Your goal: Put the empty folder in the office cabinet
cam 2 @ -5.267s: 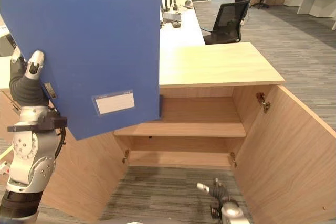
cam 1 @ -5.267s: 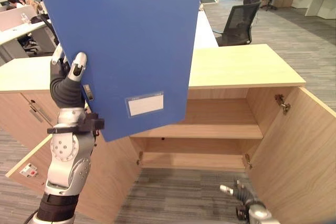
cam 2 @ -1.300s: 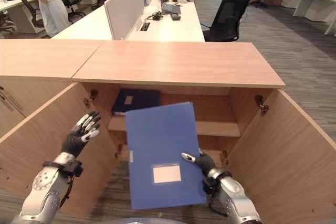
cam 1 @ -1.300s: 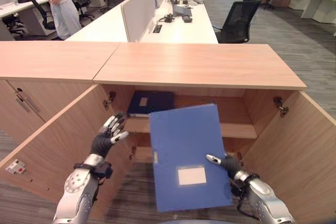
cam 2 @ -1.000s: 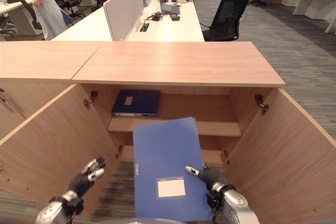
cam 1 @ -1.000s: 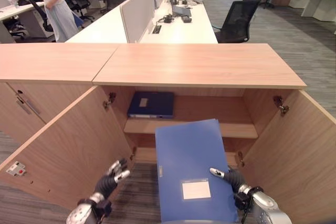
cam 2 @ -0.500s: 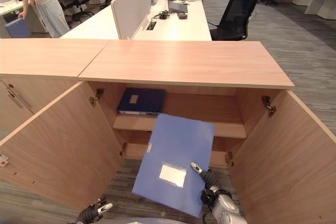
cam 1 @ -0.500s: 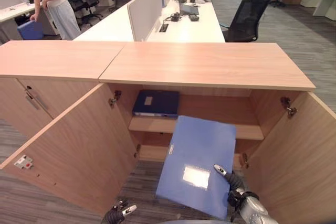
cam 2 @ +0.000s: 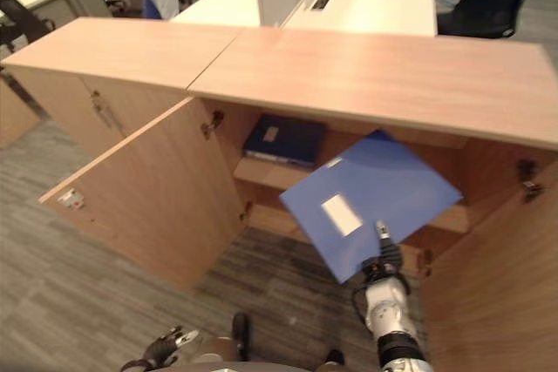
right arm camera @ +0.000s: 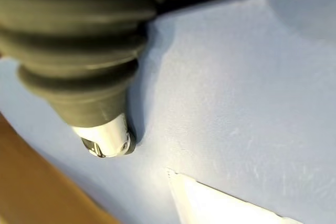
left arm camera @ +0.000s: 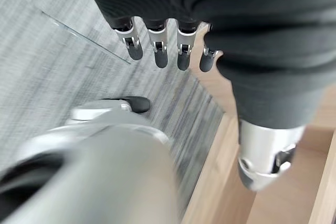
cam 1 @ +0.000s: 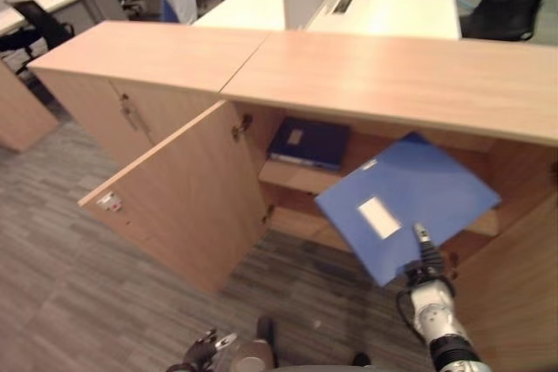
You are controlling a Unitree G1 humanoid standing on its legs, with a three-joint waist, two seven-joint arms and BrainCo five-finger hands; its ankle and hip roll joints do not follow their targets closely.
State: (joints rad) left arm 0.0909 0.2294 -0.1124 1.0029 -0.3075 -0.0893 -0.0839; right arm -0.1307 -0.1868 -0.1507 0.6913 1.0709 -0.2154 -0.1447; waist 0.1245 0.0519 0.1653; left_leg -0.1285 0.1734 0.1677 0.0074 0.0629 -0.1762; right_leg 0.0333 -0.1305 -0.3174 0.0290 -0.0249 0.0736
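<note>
— Since half a second ago the blue folder (cam 1: 410, 196) got tipped further into the open cabinet (cam 1: 375, 76), right?

— Yep, right hand (cam 1: 425, 258) reaches up, thumb (right arm camera: 105, 140) pinching its lower corner. Left hand (left arm camera: 168, 45) hangs low, fingers relaxed.

No readable text; folder (cam 1: 410, 193) label blank.

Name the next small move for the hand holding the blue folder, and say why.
Probably push the blue folder further into the cabinet and level it. The right hand holds its near corner, and it hangs tilted across the shelf front, beside the dark folder already lying inside.
</note>
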